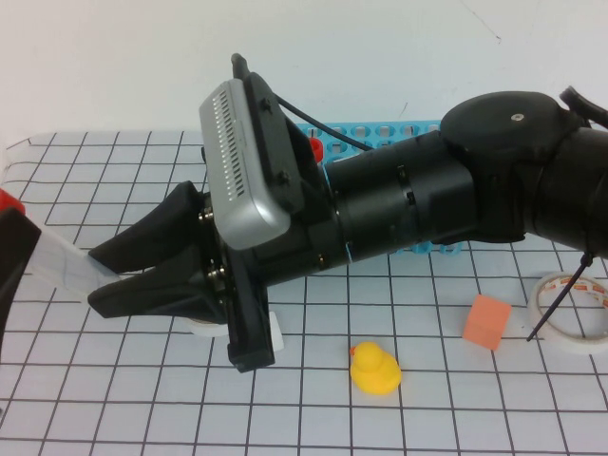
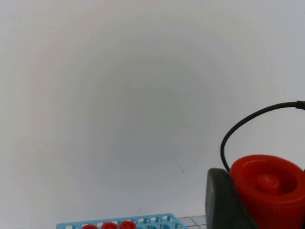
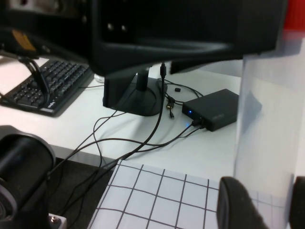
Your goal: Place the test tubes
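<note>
Right end effector (image 1: pixel 95 277) clamped the test tube (image 1: pixel 62 258), long axis pointing ahead to left end effector (image 1: pixel 9 271), seemingly at its cap (image 2: pixel 269 183), grip there undeterminable.

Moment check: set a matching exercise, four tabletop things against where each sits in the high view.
1 yellow rubber duck
2 orange cube
3 white tape roll
4 blue plastic tube rack

A behind the right arm
B table's right edge
C nearest the camera
D between duck and tape roll

Pairs: 1C, 2D, 3B, 4A.

The right gripper, reaching to the table's left, is shut on the clear red-capped test tube; the left gripper sits at the left edge.
</note>
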`<state>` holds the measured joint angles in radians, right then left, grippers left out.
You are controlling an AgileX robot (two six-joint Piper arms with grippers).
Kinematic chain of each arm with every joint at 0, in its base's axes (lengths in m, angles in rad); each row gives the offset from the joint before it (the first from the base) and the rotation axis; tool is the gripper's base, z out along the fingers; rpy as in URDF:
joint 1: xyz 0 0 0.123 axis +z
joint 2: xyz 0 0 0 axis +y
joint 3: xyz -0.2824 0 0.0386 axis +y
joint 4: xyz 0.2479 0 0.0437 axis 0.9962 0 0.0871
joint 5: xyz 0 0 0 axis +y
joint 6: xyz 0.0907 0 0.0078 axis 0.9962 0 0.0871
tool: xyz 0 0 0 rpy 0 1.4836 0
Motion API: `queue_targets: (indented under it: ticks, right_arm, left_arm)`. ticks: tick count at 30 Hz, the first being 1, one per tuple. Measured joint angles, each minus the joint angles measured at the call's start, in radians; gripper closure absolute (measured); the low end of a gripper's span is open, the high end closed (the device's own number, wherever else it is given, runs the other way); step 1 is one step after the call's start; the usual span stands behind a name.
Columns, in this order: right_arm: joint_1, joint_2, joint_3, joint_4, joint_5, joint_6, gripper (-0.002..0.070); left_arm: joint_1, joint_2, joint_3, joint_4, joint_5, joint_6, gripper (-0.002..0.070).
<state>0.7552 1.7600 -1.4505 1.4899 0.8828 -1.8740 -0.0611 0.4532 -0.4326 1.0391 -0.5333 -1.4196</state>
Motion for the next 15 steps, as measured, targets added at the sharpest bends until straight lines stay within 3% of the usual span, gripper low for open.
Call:
queue_targets:
  ticks: [2,15]
  right_arm:
    - [0.000,0.000,0.000,-0.002,0.000,-0.004,0.0460]
    - [-0.004,0.000,0.000,-0.036,0.010,0.128,0.0462]
  left_arm:
    - [0.000,0.000,0.000,0.017,-0.018,-0.002,0.0411]
    - [0.000,0.000,0.000,0.046,-0.042,-0.005,0.0410]
